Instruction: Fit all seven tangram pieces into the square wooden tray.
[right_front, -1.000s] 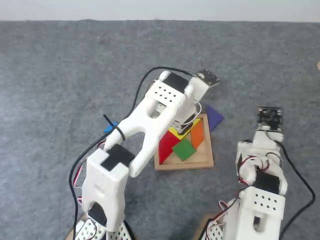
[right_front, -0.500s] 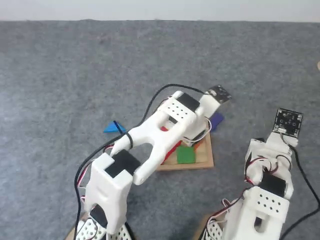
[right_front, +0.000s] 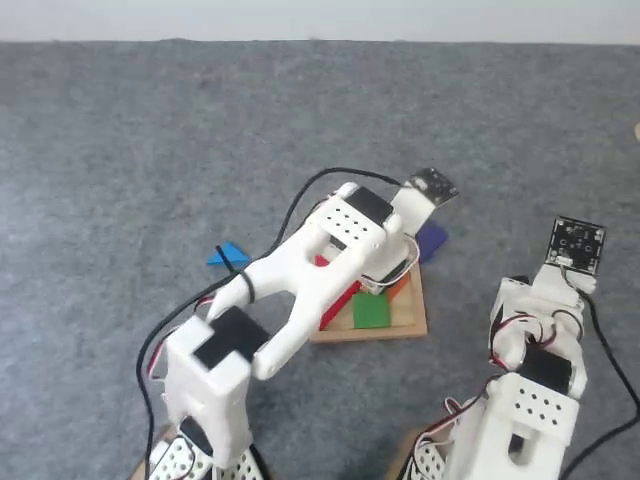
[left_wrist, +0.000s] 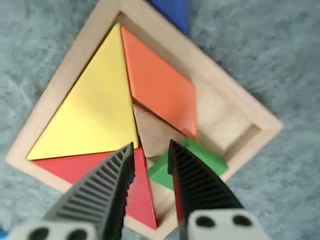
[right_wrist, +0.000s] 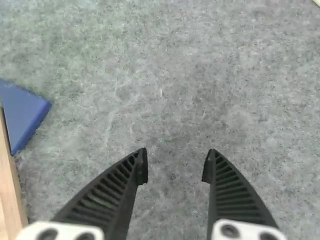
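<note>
The square wooden tray (left_wrist: 62, 85) sits on grey carpet (right_front: 120, 150), holding a yellow triangle (left_wrist: 95, 110), orange piece (left_wrist: 160, 85), red triangle, tan triangle and green square (left_wrist: 200, 160). A dark blue piece (right_front: 431, 238) lies just outside its rim, and a light blue triangle (right_front: 228, 256) lies well apart. The left gripper (left_wrist: 151, 147) hovers over the tray, fingers slightly apart and empty, its arm covering part of it. The right gripper (right_wrist: 176, 155), fingers wide apart, hangs over carpet.

You're looking at one wooden tray (left_wrist: 220, 112), seven tangram pieces – one yellow (left_wrist: 90, 115), one orange (left_wrist: 160, 85), one red (left_wrist: 75, 169), one green (left_wrist: 205, 157), one tan, one dark blue (right_front: 431, 238), one light blue (right_front: 226, 255) – and two pincers, the left pincer (left_wrist: 150, 150) and the right pincer (right_wrist: 175, 165).
</note>
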